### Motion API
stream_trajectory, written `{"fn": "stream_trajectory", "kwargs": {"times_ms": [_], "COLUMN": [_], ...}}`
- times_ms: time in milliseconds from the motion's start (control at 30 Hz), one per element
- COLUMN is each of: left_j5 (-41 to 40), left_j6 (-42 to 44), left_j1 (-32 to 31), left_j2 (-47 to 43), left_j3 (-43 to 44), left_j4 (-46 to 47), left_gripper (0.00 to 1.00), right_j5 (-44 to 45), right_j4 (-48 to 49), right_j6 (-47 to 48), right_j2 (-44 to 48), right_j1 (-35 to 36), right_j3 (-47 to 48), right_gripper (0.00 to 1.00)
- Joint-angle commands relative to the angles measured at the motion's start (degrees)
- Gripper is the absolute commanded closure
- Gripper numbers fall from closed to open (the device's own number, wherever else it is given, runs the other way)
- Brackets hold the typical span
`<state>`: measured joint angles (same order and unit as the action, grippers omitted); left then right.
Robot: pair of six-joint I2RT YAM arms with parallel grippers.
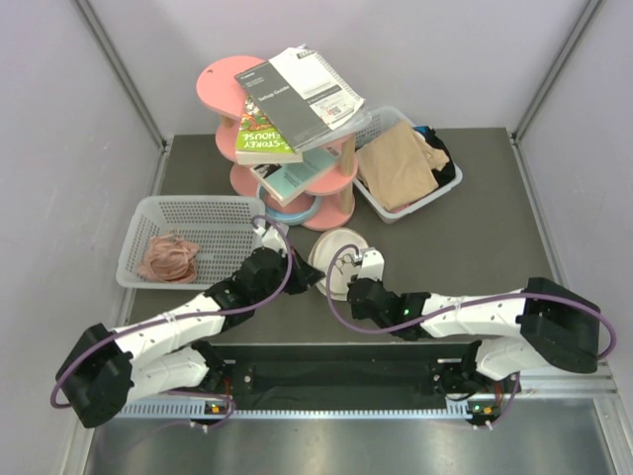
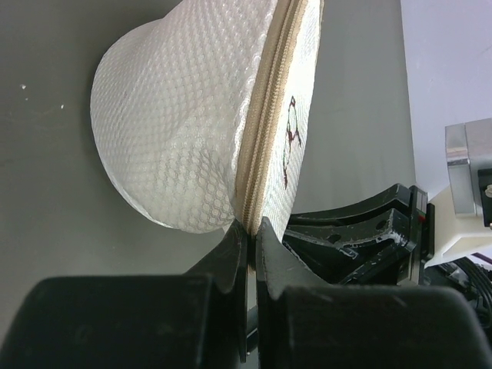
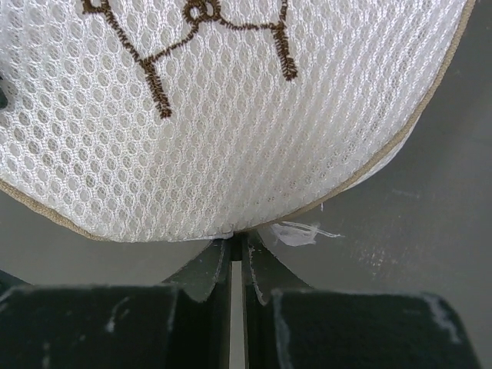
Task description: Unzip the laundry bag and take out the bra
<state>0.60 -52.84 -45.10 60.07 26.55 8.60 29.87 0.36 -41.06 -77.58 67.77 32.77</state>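
Observation:
The laundry bag (image 1: 336,249) is a round cream-white mesh pouch on the dark table, between my two grippers. In the left wrist view the bag (image 2: 177,115) stands domed, and its tan zipper (image 2: 265,123) runs down into my left gripper (image 2: 252,227), which is shut on the zipper seam at the bag's edge. In the right wrist view the bag's face (image 3: 231,131) shows a brown stitched bra outline. My right gripper (image 3: 238,240) is shut on the bag's lower rim. From above, the left gripper (image 1: 302,277) and right gripper (image 1: 346,284) hold the bag close together. The bra is hidden.
A white mesh basket (image 1: 213,213) holding a pinkish-brown bundle (image 1: 170,257) stands at the left. A pink tiered stand (image 1: 223,84) with books is behind the bag. A white bin (image 1: 381,127) with tan cloth (image 1: 399,163) is at the back right.

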Motion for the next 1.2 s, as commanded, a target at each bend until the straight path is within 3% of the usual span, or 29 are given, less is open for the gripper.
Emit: {"fn": "stream_trajectory", "kwargs": {"times_ms": [0,667,967,1100,1133,1167], "left_j5": [-0.1,-6.2,-9.6,-11.0,-11.5,-11.8], "left_j6": [1.3,5.7,16.5,18.8,19.0,18.9], "left_j1": [-0.2,0.0,0.0,0.1,0.1,0.1], "left_j2": [-1.9,-3.3,11.3,14.6,14.6,14.3], "left_j3": [0.5,2.4,14.3,17.9,18.4,18.3], "left_j4": [-1.0,-4.5,-3.7,-4.6,-5.1,-5.4], "left_gripper": [1.0,1.0,1.0,0.62,0.39,0.32], "right_j5": [2.0,1.6,-6.7,-8.6,-8.8,-8.6], "right_j4": [0.5,-4.8,-4.7,-2.1,-1.7,-1.1], "right_j6": [0.2,3.2,0.5,-3.1,-4.9,-5.9], "right_j2": [2.6,11.3,14.0,14.4,14.0,13.2], "right_j1": [0.5,-6.7,-4.8,-1.9,-1.5,-1.2], "right_j3": [0.6,-4.3,-3.4,-3.4,-3.3,-3.3], "right_gripper": [1.0,1.0,1.0,1.0,1.0,1.0]}}
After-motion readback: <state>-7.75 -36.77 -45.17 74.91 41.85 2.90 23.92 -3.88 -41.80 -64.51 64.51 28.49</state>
